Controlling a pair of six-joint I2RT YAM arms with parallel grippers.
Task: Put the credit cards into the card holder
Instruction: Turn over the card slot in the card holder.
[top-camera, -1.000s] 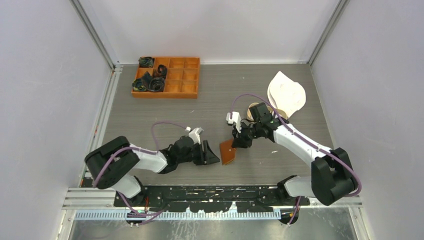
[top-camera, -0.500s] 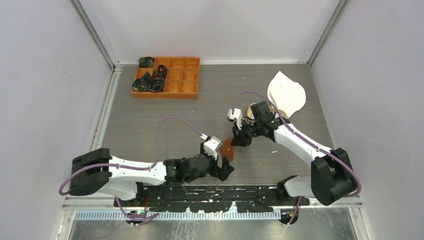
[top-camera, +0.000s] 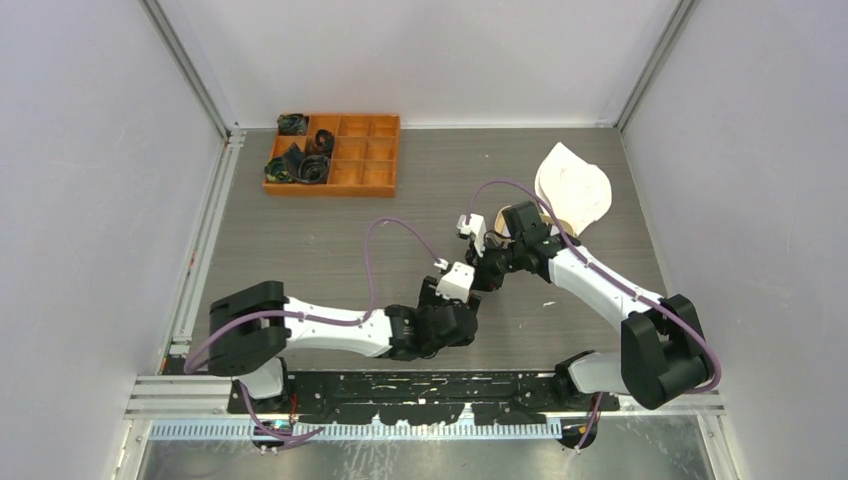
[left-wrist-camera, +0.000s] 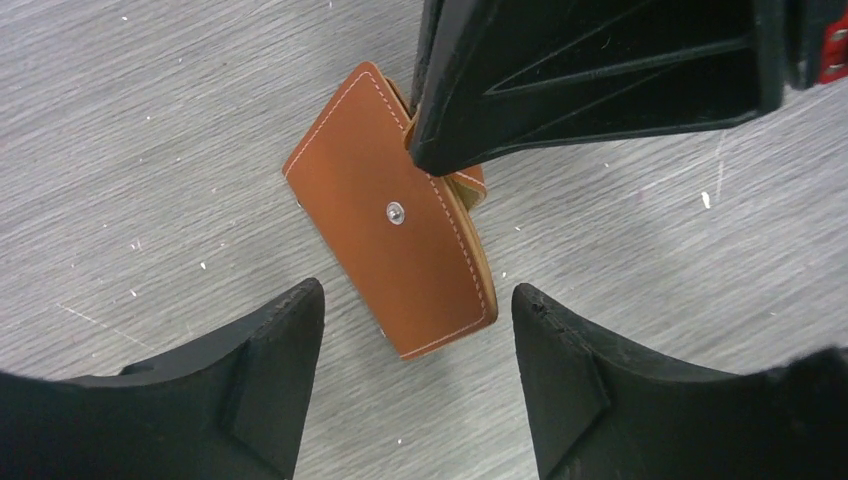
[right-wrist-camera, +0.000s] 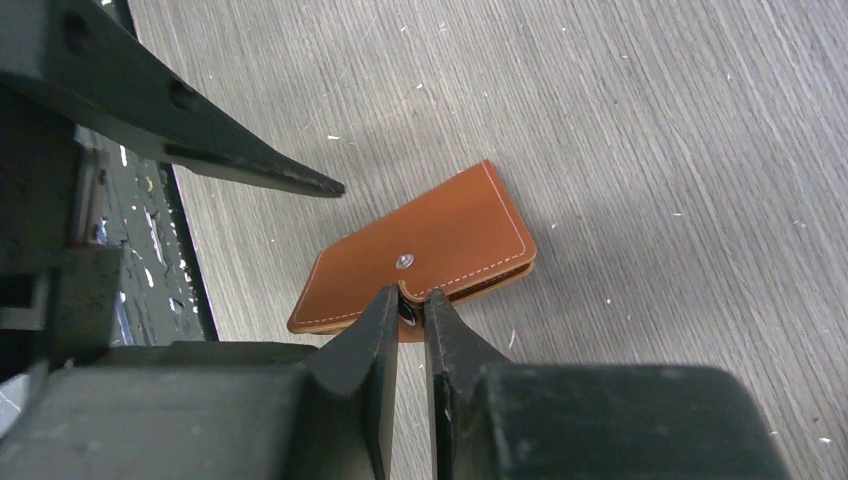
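The card holder (left-wrist-camera: 400, 225) is a folded brown leather wallet with a small light stud, hanging tilted just over the grey table. My right gripper (right-wrist-camera: 410, 298) is shut on the middle of one long edge of the card holder (right-wrist-camera: 440, 245). My left gripper (left-wrist-camera: 415, 293) stands open at the wallet's free end, one black finger to each side, touching nothing. The right gripper's fingers (left-wrist-camera: 560, 80) fill the top of the left wrist view. In the top view the left wrist (top-camera: 455, 300) covers the wallet. The credit cards show in no view.
An orange compartment box (top-camera: 332, 153) with dark items stands at the back left. A white cloth (top-camera: 573, 187) lies over a tan tray at the back right. A black rail (top-camera: 420, 385) runs along the near edge, under both arm bases.
My left arm has swung right and reached in to the wallet, its jaws opened wide and now a little narrower. The right gripper kept hold of the wallet, shifting only slightly.
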